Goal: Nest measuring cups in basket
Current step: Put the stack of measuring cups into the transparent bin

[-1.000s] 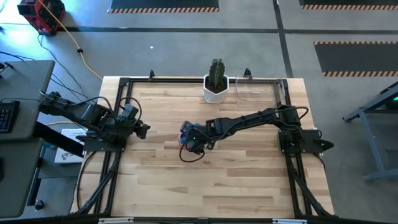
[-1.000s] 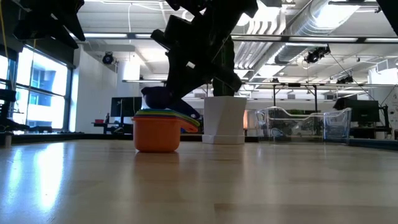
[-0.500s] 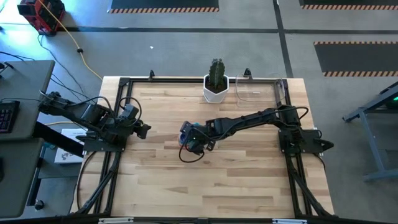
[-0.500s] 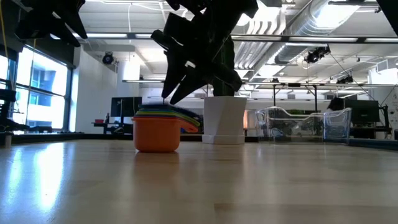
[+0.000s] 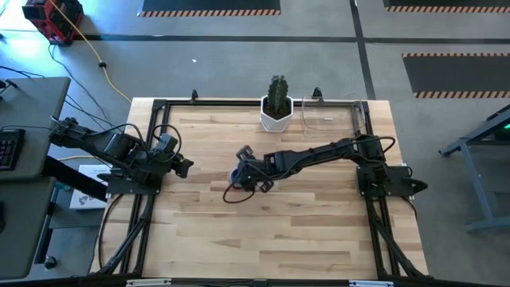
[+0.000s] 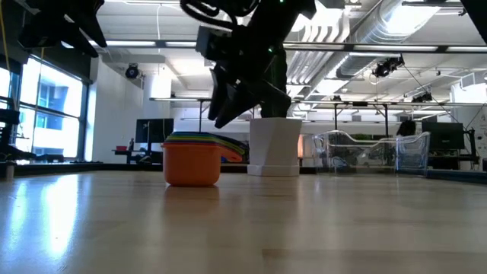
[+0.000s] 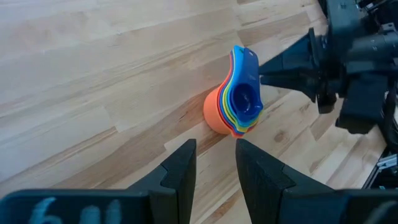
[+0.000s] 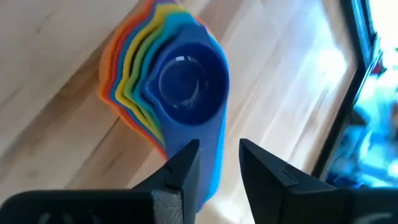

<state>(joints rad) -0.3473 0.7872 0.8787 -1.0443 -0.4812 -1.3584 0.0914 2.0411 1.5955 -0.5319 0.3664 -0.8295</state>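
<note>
On the wooden table (image 5: 303, 231), the stack of measuring cups (image 6: 196, 158) sits near the centre, the right gripper (image 5: 241, 151) hovering above it, fingers parted and empty; the left gripper (image 5: 185, 167) waits near the left edge, fingers slightly apart

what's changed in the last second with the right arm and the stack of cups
The right gripper has let go of the blue cup on top of the nested measuring cups and hovers just above them, fingers apart. The stack stays on the table, outside the basket. The left gripper, cactus pot and basket have not moved.
</note>
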